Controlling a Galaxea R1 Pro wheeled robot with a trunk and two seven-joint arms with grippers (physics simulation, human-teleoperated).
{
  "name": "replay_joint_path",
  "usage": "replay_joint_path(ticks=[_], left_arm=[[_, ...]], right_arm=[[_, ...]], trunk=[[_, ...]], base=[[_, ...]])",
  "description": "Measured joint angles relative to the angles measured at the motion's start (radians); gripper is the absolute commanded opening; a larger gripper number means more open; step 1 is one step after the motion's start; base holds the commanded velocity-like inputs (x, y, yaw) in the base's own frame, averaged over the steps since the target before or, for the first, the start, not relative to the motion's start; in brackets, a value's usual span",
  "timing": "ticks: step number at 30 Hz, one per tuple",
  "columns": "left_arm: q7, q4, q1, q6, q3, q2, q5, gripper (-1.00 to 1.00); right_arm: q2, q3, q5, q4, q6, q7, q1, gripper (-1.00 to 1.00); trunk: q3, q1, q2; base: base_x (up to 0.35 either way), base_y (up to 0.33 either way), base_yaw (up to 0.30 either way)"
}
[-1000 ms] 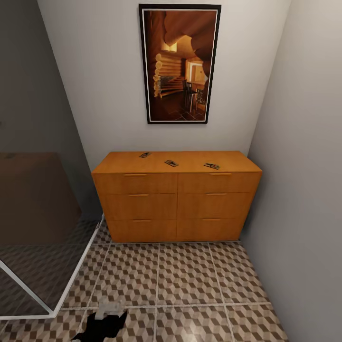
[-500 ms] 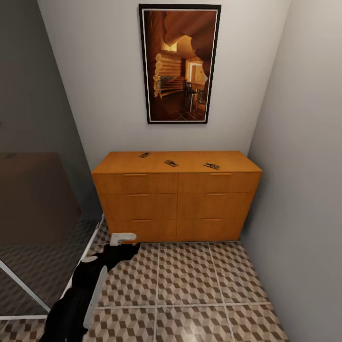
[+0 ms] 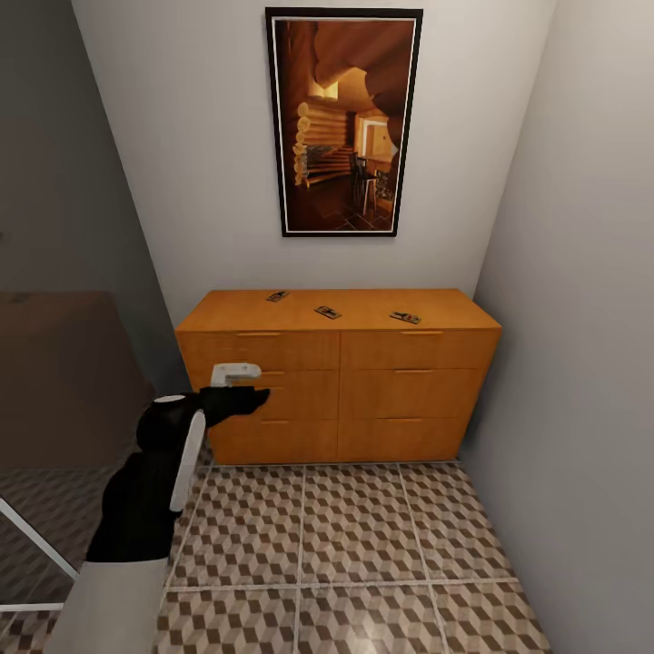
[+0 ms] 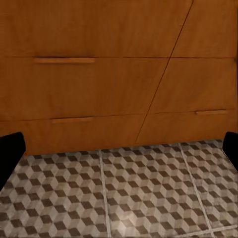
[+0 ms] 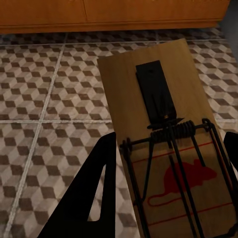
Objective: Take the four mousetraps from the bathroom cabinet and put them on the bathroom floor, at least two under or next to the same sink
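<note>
Holding one mousetrap in my right jaws above the bathroom floor; left jaws spread wide, empty, facing the cabinet. Three mousetraps lie on its top.

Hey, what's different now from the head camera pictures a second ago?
The left arm has risen from the bottom edge of the view; its left gripper now sits in front of the cabinet drawers. The three mousetraps on top haven't moved, and the camera hasn't shifted.
</note>
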Motion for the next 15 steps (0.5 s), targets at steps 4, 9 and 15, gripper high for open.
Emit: replay_joint_path(ticks=[4,9,15], left_arm=[[0.002,0.039,-0.100,0.011,0.000,-0.001,-0.006,1.00],[0.002,0.165,-0.207,0.013,0.000,-0.001,-0.012,1.00],[0.053,0.410,-0.352,0.013,0.001,-0.001,-0.020,1.00]], right_arm=[[0.000,0.000,0.000,0.000,0.000,0.000,0.000,-1.00],[0.000,0.000,0.000,0.000,0.000,0.000,0.000,-1.00],[0.000,0.000,0.000,0.000,0.000,0.000,0.000,-1.00]], trunk=[[0.000,0.000,0.000],[0.000,0.000,0.000],[0.000,0.000,0.000]], base=[[0.000,0.000,0.000],[0.000,0.000,0.000],[0.000,0.000,0.000]])
